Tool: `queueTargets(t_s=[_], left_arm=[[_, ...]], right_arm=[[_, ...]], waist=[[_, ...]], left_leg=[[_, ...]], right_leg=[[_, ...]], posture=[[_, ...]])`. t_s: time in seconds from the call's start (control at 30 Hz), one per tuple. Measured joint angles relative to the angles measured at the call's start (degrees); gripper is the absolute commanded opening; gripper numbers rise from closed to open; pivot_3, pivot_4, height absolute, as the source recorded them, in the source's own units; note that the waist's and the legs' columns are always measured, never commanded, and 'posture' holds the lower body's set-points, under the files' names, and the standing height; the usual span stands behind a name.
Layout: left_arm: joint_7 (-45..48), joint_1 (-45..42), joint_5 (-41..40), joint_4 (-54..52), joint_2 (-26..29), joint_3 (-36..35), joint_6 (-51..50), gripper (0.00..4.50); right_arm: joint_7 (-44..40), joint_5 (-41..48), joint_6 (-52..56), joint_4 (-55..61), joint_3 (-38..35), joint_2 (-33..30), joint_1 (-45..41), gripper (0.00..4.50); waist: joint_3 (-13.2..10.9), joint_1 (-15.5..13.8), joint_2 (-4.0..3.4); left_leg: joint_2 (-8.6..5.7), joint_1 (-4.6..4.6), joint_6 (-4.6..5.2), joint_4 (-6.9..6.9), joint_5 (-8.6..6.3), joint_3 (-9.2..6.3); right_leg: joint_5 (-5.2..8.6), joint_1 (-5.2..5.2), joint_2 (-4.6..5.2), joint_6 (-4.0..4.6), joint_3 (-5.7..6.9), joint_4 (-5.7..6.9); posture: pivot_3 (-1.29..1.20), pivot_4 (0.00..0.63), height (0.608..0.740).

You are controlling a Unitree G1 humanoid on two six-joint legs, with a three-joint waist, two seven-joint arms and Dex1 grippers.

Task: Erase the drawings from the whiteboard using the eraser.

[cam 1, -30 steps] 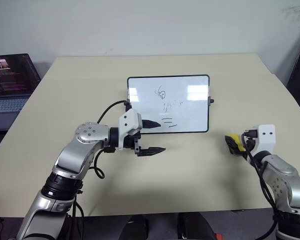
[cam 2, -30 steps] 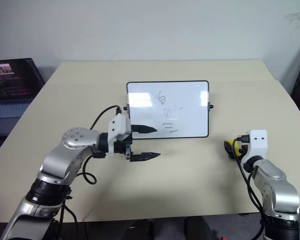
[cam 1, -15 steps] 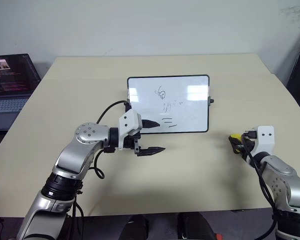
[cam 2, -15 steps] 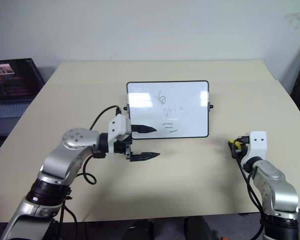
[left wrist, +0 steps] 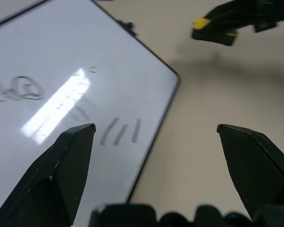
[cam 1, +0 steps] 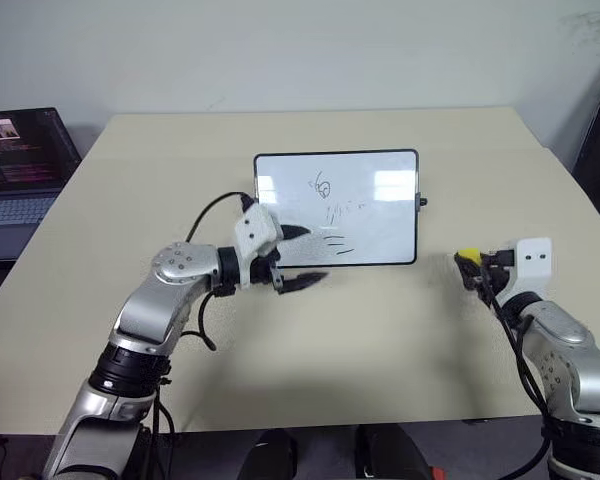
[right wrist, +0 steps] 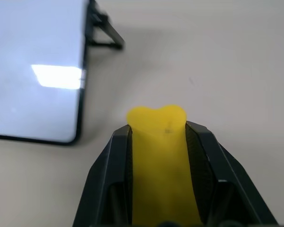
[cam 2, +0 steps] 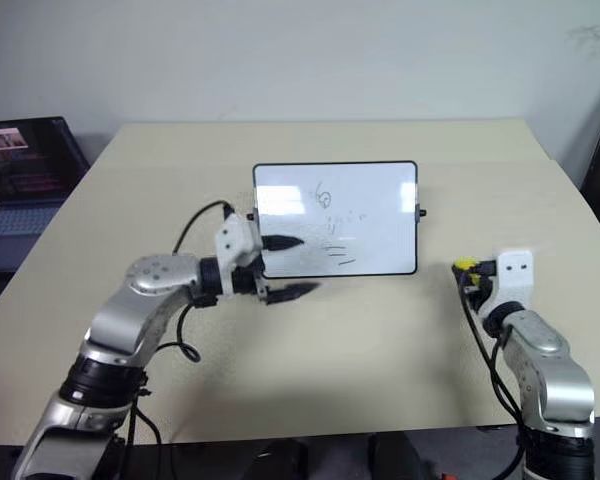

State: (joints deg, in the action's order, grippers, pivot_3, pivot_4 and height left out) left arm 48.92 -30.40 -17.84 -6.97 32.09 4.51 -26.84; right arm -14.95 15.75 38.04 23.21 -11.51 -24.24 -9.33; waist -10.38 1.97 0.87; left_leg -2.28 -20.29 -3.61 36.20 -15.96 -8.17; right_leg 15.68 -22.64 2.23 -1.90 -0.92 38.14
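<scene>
Yellow foam of the eraser bulges between the two black fingers of the right gripper, squeezed tight in the right wrist view, while from the head it is just a yellow speck at centre right of the frame, off the beige table. At centre, the whiteboard carries the drawings. Spread wide, the left gripper frames the board's corner in its wrist view.
</scene>
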Motion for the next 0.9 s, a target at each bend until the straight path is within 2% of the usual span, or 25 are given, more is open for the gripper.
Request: queueTargets(t_s=[0.27,0.43,0.63,0.9], left_arm=[[-5.96,-3.68,0.30,1.98,0.16,-1.72,-5.91,4.50],[-8.54,-5.38,2.31,4.81,0.47,-2.30,-6.32,4.50],[-10.14,-6.45,4.09,6.89,0.82,-2.47,-6.51,4.50],[-10.49,-6.43,4.33,7.16,0.85,-2.45,-8.02,4.50]], right_arm=[[-1.63,-7.83,-4.95,-1.83,15.68,1.00,-16.85,1.23],[-1.30,-12.45,-11.03,-13.94,22.43,7.58,-27.29,1.23],[0.39,-17.51,-21.83,-30.97,24.19,12.37,-37.78,1.23],[2.91,-21.27,-33.75,-51.12,24.03,16.29,-44.49,1.23]], waist=[[0.00,0.24,0.01],[0.01,0.38,0.04],[0.00,0.39,0.05],[0.00,0.91,0.05]], left_leg=[[0.00,-0.17,-0.22,0.10,0.12,0.00],[-0.02,-0.62,-0.23,0.49,0.12,0.19],[-0.05,-0.63,-0.23,0.66,0.12,0.23],[-0.04,-0.63,-0.22,0.70,0.12,0.28]], right_leg=[[-0.02,-0.19,0.00,0.00,0.01,0.05],[-0.05,-0.76,0.05,0.00,-0.09,0.49],[-0.06,-0.82,0.05,0.01,-0.14,0.77],[-0.08,-0.86,0.05,0.04,-0.19,0.83]], posture=[[0.00,0.150,0.740],[0.00,0.150,0.740],[0.00,0.150,0.740],[0.00,0.150,0.740]])
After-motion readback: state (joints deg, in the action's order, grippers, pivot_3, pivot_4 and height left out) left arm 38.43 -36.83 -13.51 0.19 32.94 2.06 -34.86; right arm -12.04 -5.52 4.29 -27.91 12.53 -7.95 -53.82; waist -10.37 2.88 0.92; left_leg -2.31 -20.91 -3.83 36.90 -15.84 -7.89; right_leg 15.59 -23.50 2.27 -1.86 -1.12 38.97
